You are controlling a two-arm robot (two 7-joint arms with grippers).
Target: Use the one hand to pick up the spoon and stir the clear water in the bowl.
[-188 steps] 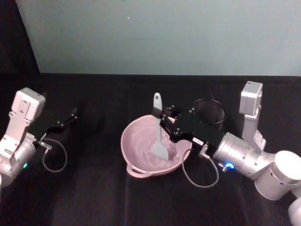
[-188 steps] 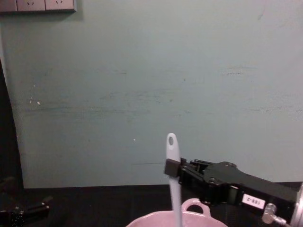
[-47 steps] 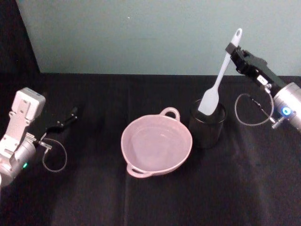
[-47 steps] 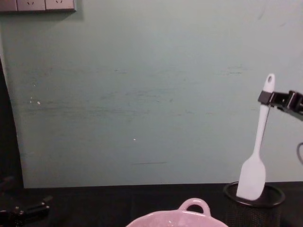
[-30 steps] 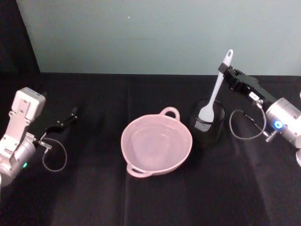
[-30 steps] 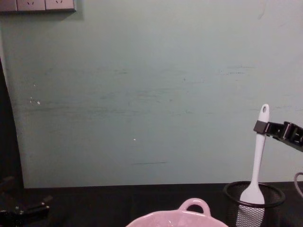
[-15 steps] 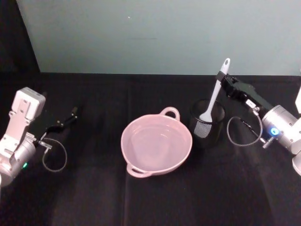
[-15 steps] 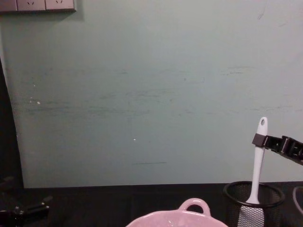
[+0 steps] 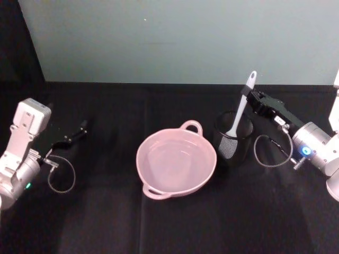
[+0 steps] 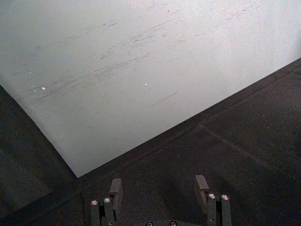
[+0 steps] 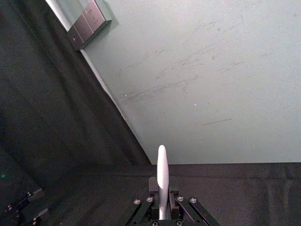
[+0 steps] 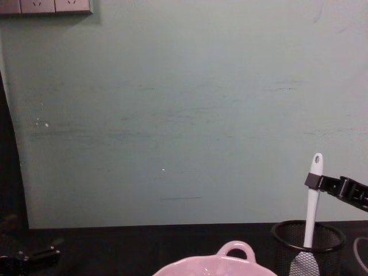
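My right gripper (image 9: 247,98) pinches the spoon (image 9: 241,113) upright in the black mesh cup (image 9: 233,138), just right of the pink bowl (image 9: 176,160). My left gripper (image 10: 159,188) rests spread at far left.

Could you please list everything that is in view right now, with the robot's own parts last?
bowl: one, pale pink, centre of the table, water inside.
cup: one, black wire mesh, just right of the bowl.
spoon: one, white, head down inside the cup, handle sticking up.
table: one, black cloth cover, against the wall.
wall: one, pale green, behind the table.
sockets: one grey row, high on the wall.
right gripper: one, black, shut on the spoon handle above the cup.
left gripper: one, black, open, parked at the table's left.
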